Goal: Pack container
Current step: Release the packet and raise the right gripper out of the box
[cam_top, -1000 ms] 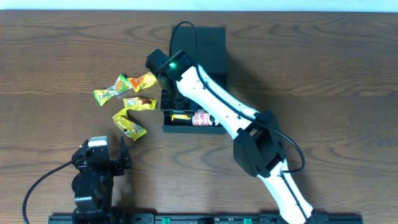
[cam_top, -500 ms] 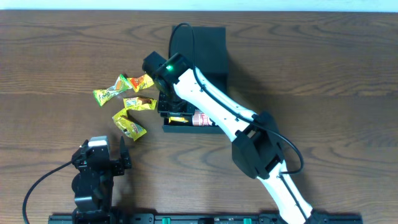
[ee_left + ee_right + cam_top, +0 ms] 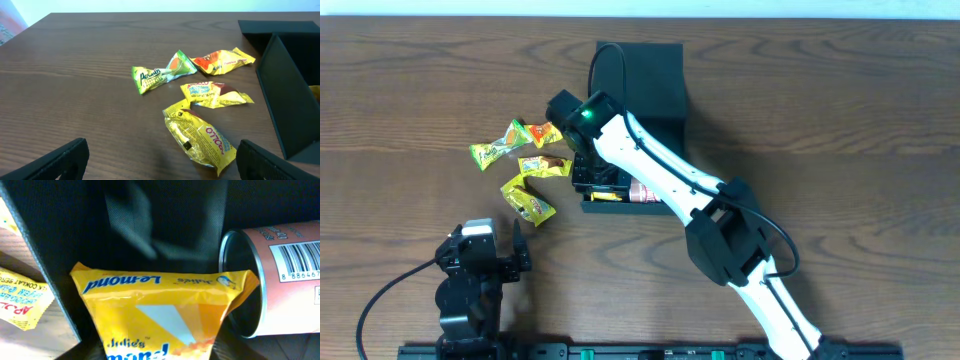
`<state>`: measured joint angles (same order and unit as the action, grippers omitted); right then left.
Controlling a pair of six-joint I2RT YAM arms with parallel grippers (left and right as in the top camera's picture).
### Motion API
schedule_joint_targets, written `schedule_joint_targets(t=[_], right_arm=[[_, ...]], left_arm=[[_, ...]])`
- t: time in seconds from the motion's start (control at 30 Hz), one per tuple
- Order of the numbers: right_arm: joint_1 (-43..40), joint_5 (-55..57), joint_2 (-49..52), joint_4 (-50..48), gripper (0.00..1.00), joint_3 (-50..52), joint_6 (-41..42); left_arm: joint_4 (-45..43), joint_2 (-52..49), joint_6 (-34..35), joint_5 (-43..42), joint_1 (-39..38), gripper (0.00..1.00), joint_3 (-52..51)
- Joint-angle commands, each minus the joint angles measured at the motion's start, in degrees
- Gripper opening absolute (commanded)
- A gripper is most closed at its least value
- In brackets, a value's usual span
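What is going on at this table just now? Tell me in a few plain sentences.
The right arm reaches into the open container. A yellow Le-mond packet sits right at the right gripper, next to a red can lying on its side in the box. Whether the gripper grips the packet cannot be told. Four snack packets lie on the table left of the box. The left gripper is open and empty.

The right arm (image 3: 655, 175) reaches from near right across the dark container (image 3: 640, 70), its wrist over the box's left end. Four snack packets (image 3: 527, 200) lie on the wooden surface (image 3: 840, 120) just left of the box. The left arm (image 3: 470, 280) sits near left.
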<state>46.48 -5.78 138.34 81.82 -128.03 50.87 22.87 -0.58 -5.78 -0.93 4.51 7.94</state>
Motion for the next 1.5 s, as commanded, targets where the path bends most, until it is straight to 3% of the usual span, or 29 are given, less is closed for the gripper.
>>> schedule_joint_targets(t=[0.0, 0.67, 0.87, 1.2, 1.37, 1.47], right_arm=[[0.3, 0.4, 0.5, 0.1, 0.58, 0.4, 0.5], [-2.5, 0.6, -0.4, 0.3, 0.62, 0.1, -1.0], [-6.2, 2.4, -3.1, -0.3, 0.66, -4.6, -6.0], [-8.8, 15.0, -11.1, -1.5, 0.84, -16.7, -26.8], [-9.0, 15.0, -16.1, -4.4, 0.93, -17.7, -36.9], [-9.9, 15.0, -18.7, -5.3, 0.99, -17.7, -47.6]], left_arm=[[0.3, 0.3, 0.8, 0.0, 0.4, 0.95, -1.1], [0.3, 0.3, 0.9, 0.0, 0.4, 0.95, -1.1], [0.3, 0.3, 0.9, 0.0, 0.4, 0.95, -1.1], [0.3, 0.3, 0.8, 0.0, 0.4, 0.95, -1.1], [0.3, 0.3, 0.9, 0.0, 0.4, 0.95, -1.1], [0.3, 0.3, 0.9, 0.0, 0.4, 0.95, -1.1]])
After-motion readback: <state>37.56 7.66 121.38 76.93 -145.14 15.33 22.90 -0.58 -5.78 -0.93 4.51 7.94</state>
